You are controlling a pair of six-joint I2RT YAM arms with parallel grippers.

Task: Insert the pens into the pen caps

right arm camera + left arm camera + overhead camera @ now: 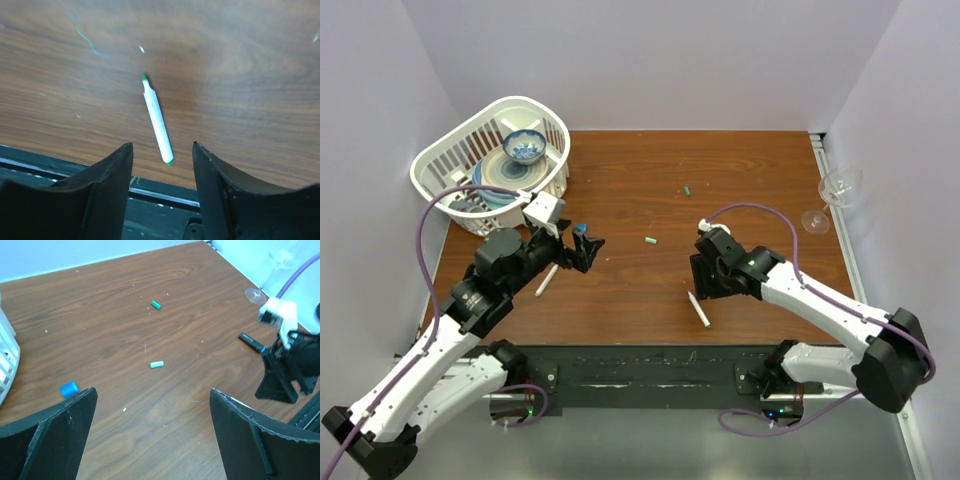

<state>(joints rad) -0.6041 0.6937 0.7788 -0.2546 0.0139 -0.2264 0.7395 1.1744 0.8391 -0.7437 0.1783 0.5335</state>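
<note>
A white pen with green ends (157, 120) lies on the wooden table near its front edge; it also shows in the top view (699, 309). My right gripper (162, 149) is open just above it, one finger on each side of its near end, and shows in the top view (705, 281). My left gripper (583, 250) is open and empty over bare wood (152, 399). A blue cap (68, 388) lies just left of it (580, 228). A light green cap (157, 364) (650, 240) and a darker green cap (156, 304) (687, 189) lie farther out. A second white pen (547, 279) lies beside the left arm.
A white basket (440, 160) with bowls and plates stands at the back left. A wine glass (838, 190) stands at the right edge, also in the left wrist view (260, 290). The right arm (290, 365) is at the right of the left wrist view.
</note>
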